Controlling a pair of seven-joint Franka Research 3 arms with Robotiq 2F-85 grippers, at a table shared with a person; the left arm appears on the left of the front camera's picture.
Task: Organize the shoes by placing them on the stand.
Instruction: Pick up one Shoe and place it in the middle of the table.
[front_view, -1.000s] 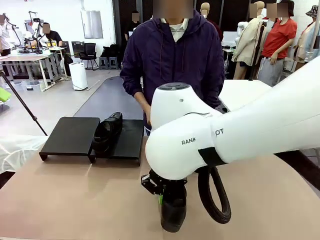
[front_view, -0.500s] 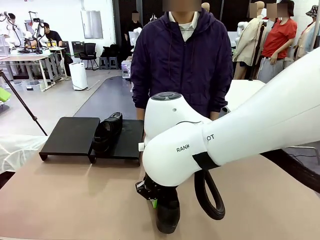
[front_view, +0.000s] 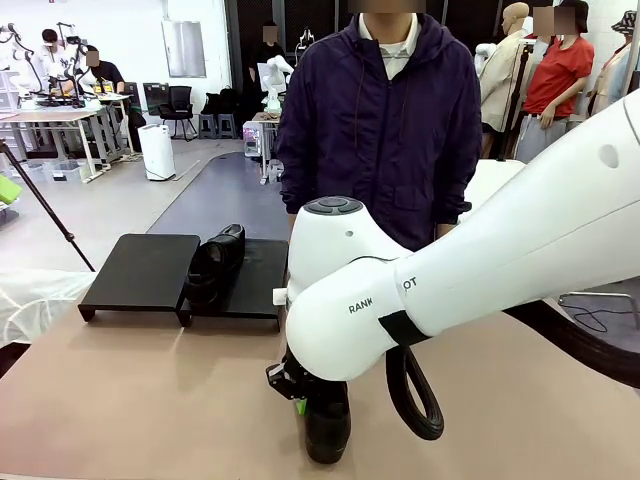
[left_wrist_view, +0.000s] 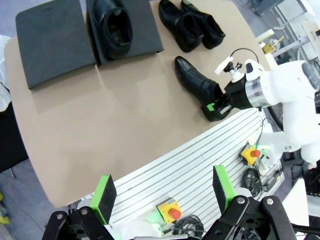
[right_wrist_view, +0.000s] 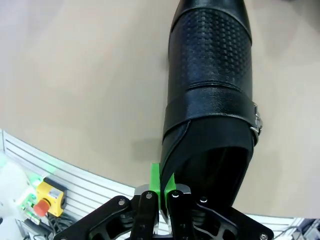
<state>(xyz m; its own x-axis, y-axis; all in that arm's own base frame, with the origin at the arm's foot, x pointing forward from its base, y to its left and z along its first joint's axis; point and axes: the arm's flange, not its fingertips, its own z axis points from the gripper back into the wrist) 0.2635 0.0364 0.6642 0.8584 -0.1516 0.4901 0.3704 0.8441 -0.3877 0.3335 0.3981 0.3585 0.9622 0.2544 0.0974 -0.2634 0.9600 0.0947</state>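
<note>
Swing noted: right end effector (front_view: 300, 405), pinched on the shoe (front_view: 328, 432), has drifted left along the near edge of the surface (front_view: 150, 390), shoe carried along. Person (front_view: 385, 130) shifted right, now standing more upright.

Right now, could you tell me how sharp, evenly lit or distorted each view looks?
Front view: even room light, the right arm sharp and bright. Left wrist view: wide-angle bowing of the table edge; glints on the shoe on the stand. Right wrist view: the held shoe crisp, a soft shadow beside it.
</note>
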